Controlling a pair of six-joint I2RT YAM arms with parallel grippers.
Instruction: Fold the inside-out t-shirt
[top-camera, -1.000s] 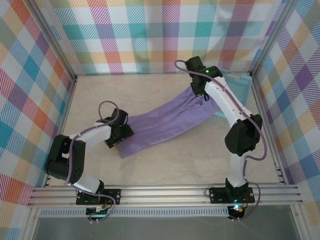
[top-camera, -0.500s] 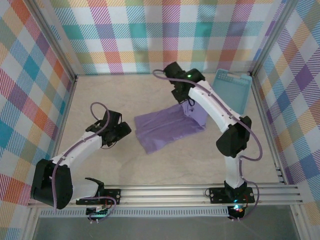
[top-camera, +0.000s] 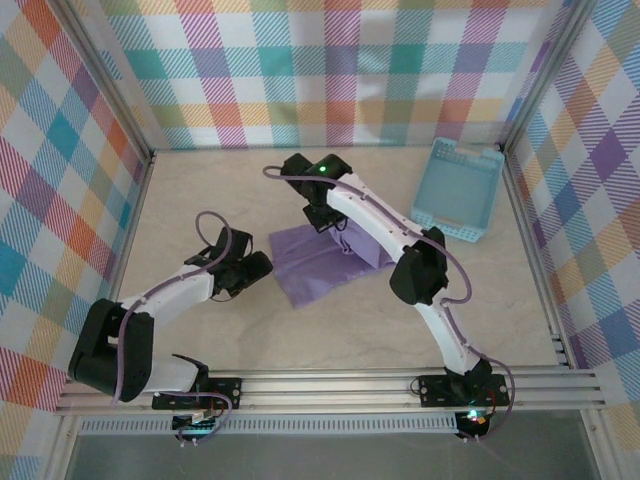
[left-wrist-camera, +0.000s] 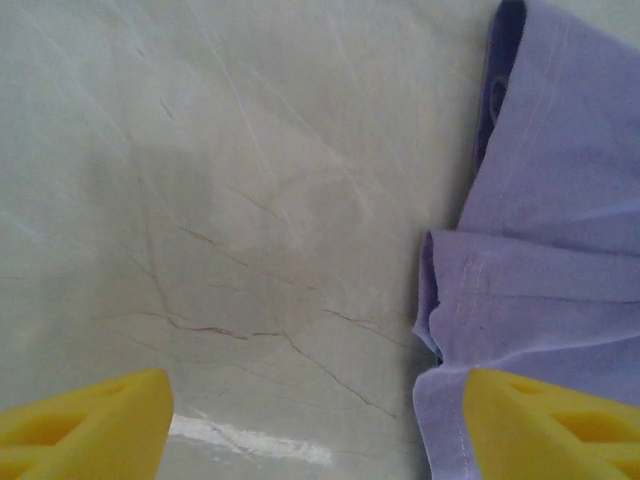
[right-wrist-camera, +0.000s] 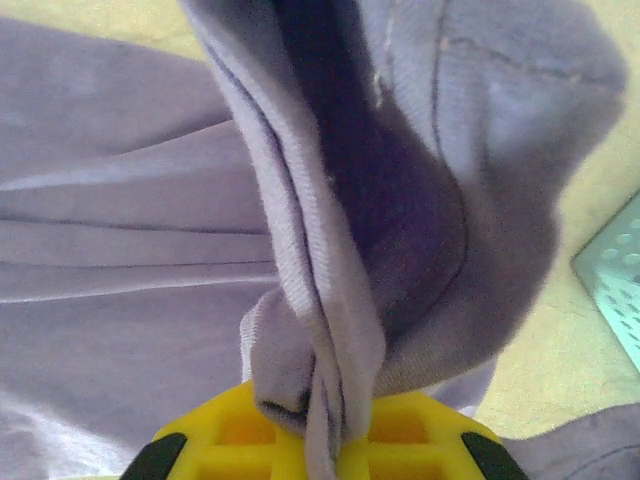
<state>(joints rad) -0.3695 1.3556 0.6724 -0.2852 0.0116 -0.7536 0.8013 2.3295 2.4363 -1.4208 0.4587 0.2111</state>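
Observation:
The lavender t-shirt (top-camera: 318, 265) lies bunched mid-table, doubled over itself. My right gripper (top-camera: 322, 213) hangs over its far edge. In the right wrist view the right gripper (right-wrist-camera: 325, 440) is shut on a ribbed hem of the t-shirt (right-wrist-camera: 120, 250), and the cloth droops from the yellow fingers (right-wrist-camera: 230, 440). My left gripper (top-camera: 262, 266) sits just left of the shirt's near-left edge. In the left wrist view the left gripper (left-wrist-camera: 320, 430) is open over bare table, its right fingertip (left-wrist-camera: 555, 425) over a stitched edge of the t-shirt (left-wrist-camera: 560, 250).
A light blue slotted basket (top-camera: 457, 190) stands at the back right; its corner shows as the basket (right-wrist-camera: 615, 280) in the right wrist view. Plaid walls and metal rails (top-camera: 330, 385) ring the beige table (top-camera: 200, 190).
My right gripper carried its end of the t-shirt left from beside the basket, doubling the cloth over itself. The shirt now lies shorter, clear of the basket. My left gripper's jaws narrowed a little.

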